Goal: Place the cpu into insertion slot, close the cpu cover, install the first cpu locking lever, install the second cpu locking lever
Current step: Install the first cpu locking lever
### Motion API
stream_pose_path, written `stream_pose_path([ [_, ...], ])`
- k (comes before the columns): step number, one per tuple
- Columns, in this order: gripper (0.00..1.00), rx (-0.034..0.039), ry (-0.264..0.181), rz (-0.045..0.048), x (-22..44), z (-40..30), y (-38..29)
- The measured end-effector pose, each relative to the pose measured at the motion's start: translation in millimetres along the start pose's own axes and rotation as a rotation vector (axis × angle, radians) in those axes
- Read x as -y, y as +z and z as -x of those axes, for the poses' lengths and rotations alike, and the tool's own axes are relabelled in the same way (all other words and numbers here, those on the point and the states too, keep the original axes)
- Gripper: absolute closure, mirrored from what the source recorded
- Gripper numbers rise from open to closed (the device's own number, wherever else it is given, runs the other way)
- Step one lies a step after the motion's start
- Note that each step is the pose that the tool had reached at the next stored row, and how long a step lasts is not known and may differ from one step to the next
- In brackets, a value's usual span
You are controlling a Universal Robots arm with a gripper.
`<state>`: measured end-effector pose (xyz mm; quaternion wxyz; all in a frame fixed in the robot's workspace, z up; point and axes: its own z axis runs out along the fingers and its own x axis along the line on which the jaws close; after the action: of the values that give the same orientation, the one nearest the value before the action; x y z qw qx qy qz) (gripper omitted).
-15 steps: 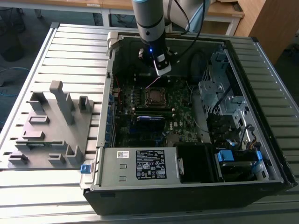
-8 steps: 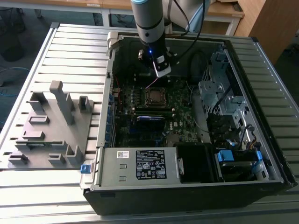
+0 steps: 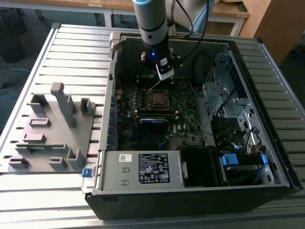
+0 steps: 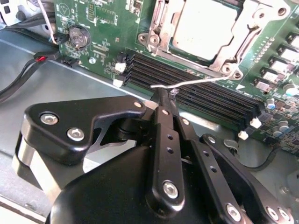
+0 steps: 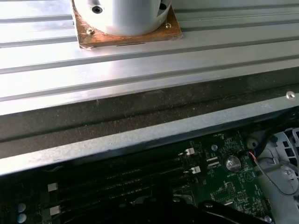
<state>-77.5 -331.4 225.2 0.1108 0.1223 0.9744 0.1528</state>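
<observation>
The cpu [image 4: 205, 28], with its dull silver top, lies in the insertion slot [image 3: 157, 98] on the green board. The silvery cpu cover [image 4: 156, 25] lies flat around it as a frame. A thin wire locking lever [image 4: 205, 80] sticks out from the socket's corner over the black memory slots [image 4: 205, 100]. In the second wrist view my gripper [image 4: 164, 95] has its black fingers pinched together on the free end of that lever. In the exterior view the gripper [image 3: 164, 71] hangs inside the open computer case, just behind the socket.
A grey power supply [image 3: 143, 169] fills the case's near side and a metal drive cage [image 3: 224, 95] stands on the exterior view's right. A grey fixture plate [image 3: 52, 129] with upright posts rests on the slatted table. A coin battery [image 4: 78, 36] and loose cables [image 4: 28, 70] lie nearby.
</observation>
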Motion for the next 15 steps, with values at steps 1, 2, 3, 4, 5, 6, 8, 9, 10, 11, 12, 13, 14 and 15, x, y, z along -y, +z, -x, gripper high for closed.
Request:
stream_pose_path([
  [1, 0.9, 0.0, 0.0, 0.0, 0.2, -0.1, 0.5],
  [2, 0.9, -0.0001, 0.0, -0.0002, 0.3, -0.1, 0.6],
  [3, 0.9, -0.0001, 0.0, -0.0003, 0.3, -0.1, 0.6],
  [4, 0.9, -0.0001, 0.0, -0.0004, 0.3, -0.1, 0.6],
  [5, 0.9, 0.0, 0.0, -0.0002, 0.3, -0.2, 0.7],
  [6, 0.9, 0.0, 0.0, -0.0001, 0.3, -0.2, 0.8],
  [8, 0.9, 0.0012, -0.001, -0.0015, 0.4, -0.2, 1.4],
  [9, 0.9, 0.0025, -0.001, -0.0036, 0.7, -0.4, 2.0],
  [10, 0.9, 0.0041, -0.002, -0.0062, 1.0, -0.6, 2.8],
  [11, 0.9, 0.0058, -0.003, -0.0088, 1.3, -0.7, 3.8],
  [12, 0.9, 0.0079, -0.005, -0.0119, 1.7, -0.9, 4.8],
  [13, 0.9, 0.01, -0.006, -0.0149, 2.0, -1.1, 5.7],
  [14, 0.9, 0.012, -0.007, -0.0179, 2.3, -1.3, 6.6],
  [15, 0.9, 0.0137, -0.008, -0.0211, 2.7, -1.5, 7.5],
])
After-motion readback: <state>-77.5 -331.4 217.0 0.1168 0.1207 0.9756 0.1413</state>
